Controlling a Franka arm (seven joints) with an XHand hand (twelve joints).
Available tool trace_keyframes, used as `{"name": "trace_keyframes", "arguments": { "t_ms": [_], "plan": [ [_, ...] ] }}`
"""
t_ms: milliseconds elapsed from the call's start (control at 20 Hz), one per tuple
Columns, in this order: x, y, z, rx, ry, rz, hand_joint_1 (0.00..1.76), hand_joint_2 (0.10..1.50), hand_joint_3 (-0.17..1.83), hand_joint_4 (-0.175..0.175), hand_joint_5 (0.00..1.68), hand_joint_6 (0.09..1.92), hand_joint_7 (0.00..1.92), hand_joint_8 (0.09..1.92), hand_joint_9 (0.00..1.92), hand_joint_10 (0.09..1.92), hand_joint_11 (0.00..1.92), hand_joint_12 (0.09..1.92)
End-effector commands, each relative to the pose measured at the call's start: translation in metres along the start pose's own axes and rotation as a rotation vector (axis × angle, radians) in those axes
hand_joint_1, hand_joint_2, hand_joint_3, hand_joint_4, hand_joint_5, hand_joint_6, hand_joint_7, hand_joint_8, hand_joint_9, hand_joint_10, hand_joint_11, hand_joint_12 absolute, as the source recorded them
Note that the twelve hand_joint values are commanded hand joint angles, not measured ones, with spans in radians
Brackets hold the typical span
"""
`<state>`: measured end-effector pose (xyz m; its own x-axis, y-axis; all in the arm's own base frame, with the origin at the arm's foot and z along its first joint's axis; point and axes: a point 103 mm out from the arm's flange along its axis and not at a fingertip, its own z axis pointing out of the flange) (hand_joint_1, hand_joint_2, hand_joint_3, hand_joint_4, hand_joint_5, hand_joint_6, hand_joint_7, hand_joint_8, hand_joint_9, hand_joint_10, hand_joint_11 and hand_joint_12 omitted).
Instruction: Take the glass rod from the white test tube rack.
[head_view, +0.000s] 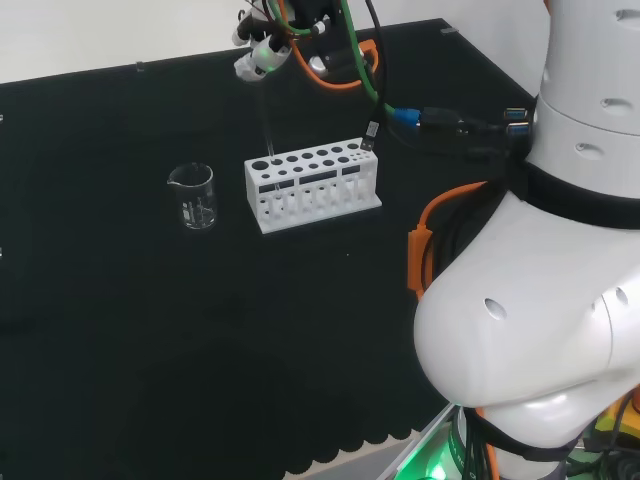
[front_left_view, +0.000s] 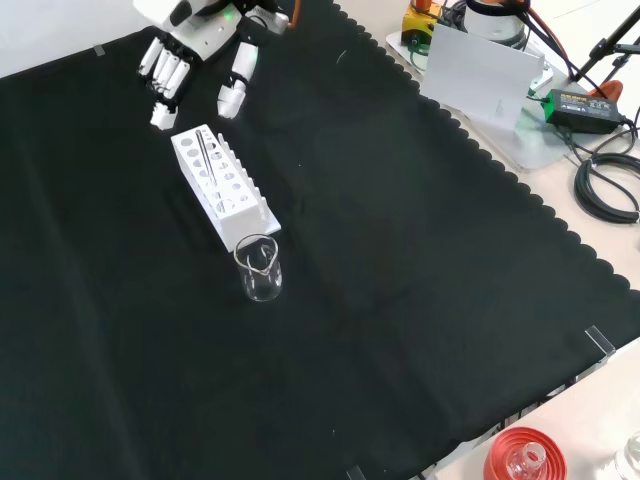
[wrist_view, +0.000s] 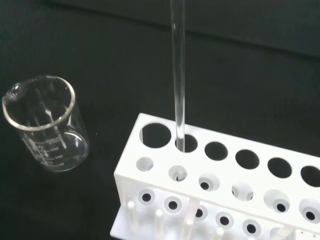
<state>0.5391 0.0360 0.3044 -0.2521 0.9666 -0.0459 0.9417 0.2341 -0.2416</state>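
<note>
Standing upright in the white test tube rack (head_view: 312, 184), the glass rod (wrist_view: 178, 75) sits in the second hole of the back row, counted from the rack's end nearest the beaker, as the wrist view shows it. Its lower end is down inside the hole and its upper length rises straight out of the rack. The other holes seen in the wrist view hold nothing.

A clear glass beaker (head_view: 194, 196) stands on the black cloth (head_view: 150, 330) to the left of the rack in the head view, just beside it but not touching. It looks empty, with printed marks on its wall.

In the front view the hand (front_left_view: 190, 55) hangs at the top of the picture beyond the rack's far end, its fingers (front_left_view: 163, 78) partly bent and pointing down, relaxed and holding nothing. The thumb (front_left_view: 234, 92) also points down, apart from the fingers. The hand is clear of the rod and the rack.

At the lower edge of the front view a red ribbed stand (front_left_view: 524, 455) sits off the cloth with a piece of clear glass in it.
</note>
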Motion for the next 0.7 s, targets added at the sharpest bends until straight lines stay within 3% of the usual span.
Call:
{"name": "trace_keyframes", "arguments": {
  "t_ms": [50, 700],
  "plan": [
    [-0.004, -0.001, 0.01, 0.015, 0.01, 0.002, 0.56, 1.16, -0.17, -0.068, 0.4, 0.13, 0.42, 0.86, 0.57, 0.88, 0.33, 1.43],
    [-0.01, 0.006, 0.033, 0.054, 0.027, 0.008, 0.56, 1.17, -0.17, -0.072, 0.45, 0.2, 0.46, 0.86, 0.59, 0.87, 0.35, 1.42]
  ]
}}
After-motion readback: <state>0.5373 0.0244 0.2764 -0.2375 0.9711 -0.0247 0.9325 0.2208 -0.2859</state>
